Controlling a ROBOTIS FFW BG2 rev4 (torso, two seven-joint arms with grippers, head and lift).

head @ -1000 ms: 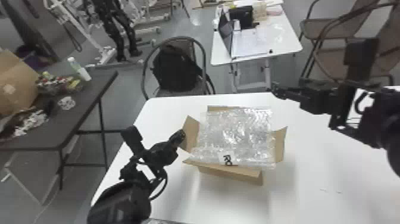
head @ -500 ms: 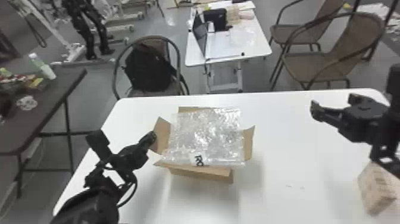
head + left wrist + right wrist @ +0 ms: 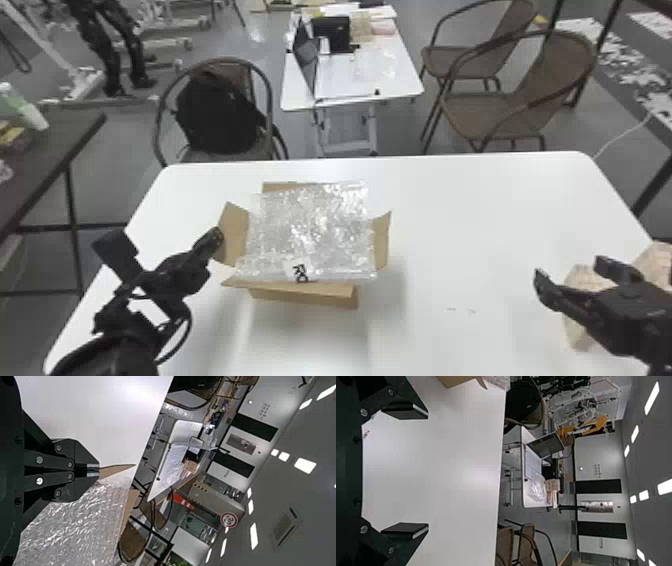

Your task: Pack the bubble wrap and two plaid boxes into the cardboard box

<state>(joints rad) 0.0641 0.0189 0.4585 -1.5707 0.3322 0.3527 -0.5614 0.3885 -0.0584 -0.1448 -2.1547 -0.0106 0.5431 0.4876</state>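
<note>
Right gripper (image 3: 572,270) nearer plaid boxes (image 3: 576,330), fingers apart | left gripper (image 3: 216,236) clenched | bubble wrap (image 3: 310,227) shiny

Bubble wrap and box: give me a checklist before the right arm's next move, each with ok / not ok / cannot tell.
1. Cardboard box flaps folded outward: ok.
2. Bubble wrap down inside the box: not ok, it lies spread across the opening, over parts of the flaps.
3. Right pincer open and empty: ok.
4. Left pincer free of the left flap: cannot tell, its fingers are together right at the flap.
5. Two separate plaid boxes within view: cannot tell, pale plaid surfaces show on both sides of the right pincer, which hides what lies between.
</note>
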